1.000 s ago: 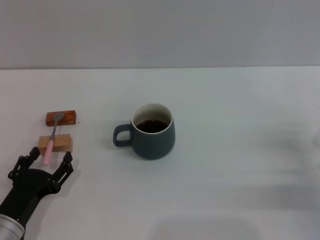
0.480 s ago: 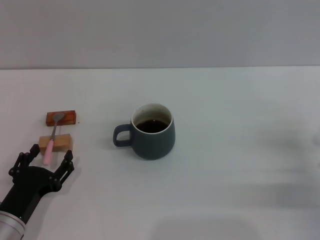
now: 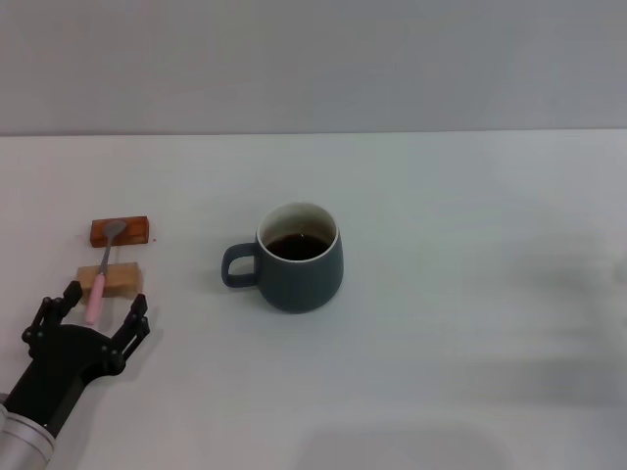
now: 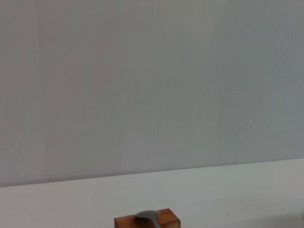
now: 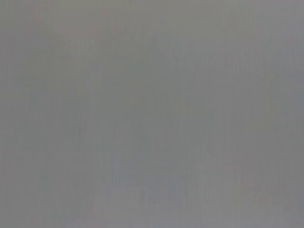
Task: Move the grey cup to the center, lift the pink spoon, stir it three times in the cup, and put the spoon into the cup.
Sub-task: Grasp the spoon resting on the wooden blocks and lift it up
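The grey cup (image 3: 299,258) stands upright near the middle of the white table, its handle pointing toward my left, dark liquid inside. The pink spoon (image 3: 101,274) lies across two small wooden blocks at the left, its metal bowl (image 4: 147,217) on the far brown block and its pink handle over the near tan block. My left gripper (image 3: 90,311) is open just in front of the spoon, its fingertips on either side of the handle's near end without touching it. The right gripper is out of view.
A brown wooden block (image 3: 120,231) and a tan block (image 3: 110,281) carry the spoon. The white table (image 3: 441,323) stretches to a grey wall at the back.
My left gripper has shifted slightly, easing forward a little and to the right. Cup and spoon have not moved.
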Motion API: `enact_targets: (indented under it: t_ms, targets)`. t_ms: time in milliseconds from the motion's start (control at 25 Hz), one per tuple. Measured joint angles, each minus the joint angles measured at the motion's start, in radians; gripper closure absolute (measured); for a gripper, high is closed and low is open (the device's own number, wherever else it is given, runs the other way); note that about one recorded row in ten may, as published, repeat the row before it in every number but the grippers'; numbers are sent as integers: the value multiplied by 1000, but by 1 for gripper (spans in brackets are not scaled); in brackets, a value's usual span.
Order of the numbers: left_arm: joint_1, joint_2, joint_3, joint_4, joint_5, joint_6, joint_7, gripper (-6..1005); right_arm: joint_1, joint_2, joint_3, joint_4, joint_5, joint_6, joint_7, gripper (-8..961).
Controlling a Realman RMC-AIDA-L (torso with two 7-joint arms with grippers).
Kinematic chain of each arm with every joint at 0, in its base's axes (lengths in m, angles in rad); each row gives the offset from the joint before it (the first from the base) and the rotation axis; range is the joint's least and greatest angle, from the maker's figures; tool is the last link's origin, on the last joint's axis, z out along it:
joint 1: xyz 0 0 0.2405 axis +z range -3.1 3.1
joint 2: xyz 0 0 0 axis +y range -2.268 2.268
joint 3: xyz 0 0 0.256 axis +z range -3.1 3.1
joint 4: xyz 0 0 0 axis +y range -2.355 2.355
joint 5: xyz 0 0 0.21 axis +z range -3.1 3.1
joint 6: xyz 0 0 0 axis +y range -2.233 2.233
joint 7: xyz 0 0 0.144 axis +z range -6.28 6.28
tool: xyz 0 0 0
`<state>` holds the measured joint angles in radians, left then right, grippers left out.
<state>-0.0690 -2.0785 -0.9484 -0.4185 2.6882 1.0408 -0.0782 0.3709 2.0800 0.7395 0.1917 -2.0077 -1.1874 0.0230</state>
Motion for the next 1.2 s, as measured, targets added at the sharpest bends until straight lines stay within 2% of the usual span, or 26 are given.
enact_targets:
  t_ms: [1080, 1200]
  targets:
    - [-9, 0, 5, -4, -41, -37, 0, 287, 8, 0, -6, 0, 1, 0, 0, 954]
    - [-9, 0, 5, -5, -41, -37, 0, 330, 8, 0, -6, 0, 1, 0, 0, 954]
